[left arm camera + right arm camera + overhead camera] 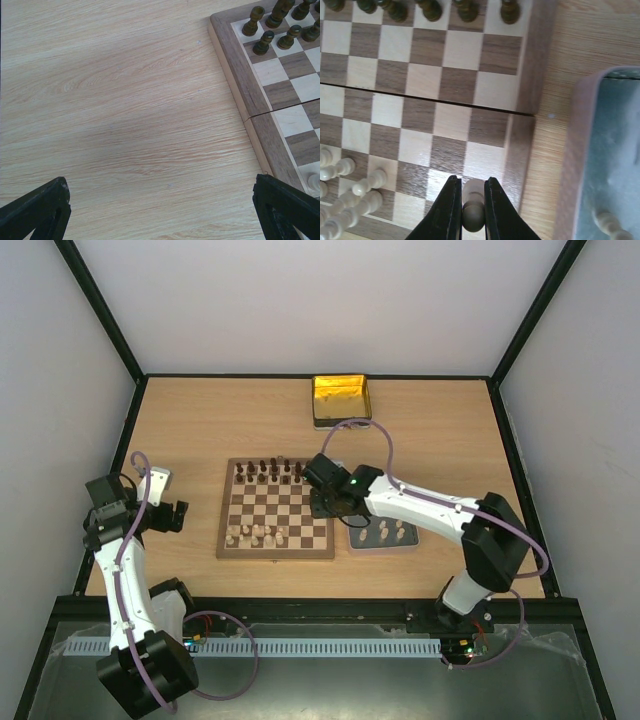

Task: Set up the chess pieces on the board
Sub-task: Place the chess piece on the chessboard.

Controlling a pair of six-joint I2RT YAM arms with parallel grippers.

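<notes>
The board (276,508) lies mid-table, with dark chess pieces (268,471) along its far rows and cream chess pieces (256,535) along its near rows. My right gripper (472,200) is shut on a cream pawn (473,212), held over the squares by the board's (450,75) near right corner. In this view dark pieces (430,9) line the top and cream pieces (355,187) stand at the lower left. My left gripper (160,210) hangs wide open and holds nothing, over bare table left of the board (257,107). Dark pieces (272,22) show at its far corner.
A grey tray (385,538) with several cream pieces lies against the board's right side. Its rim (580,150) and one cream piece (607,222) show in the right wrist view. A gold tin (341,400) stands at the table's far edge.
</notes>
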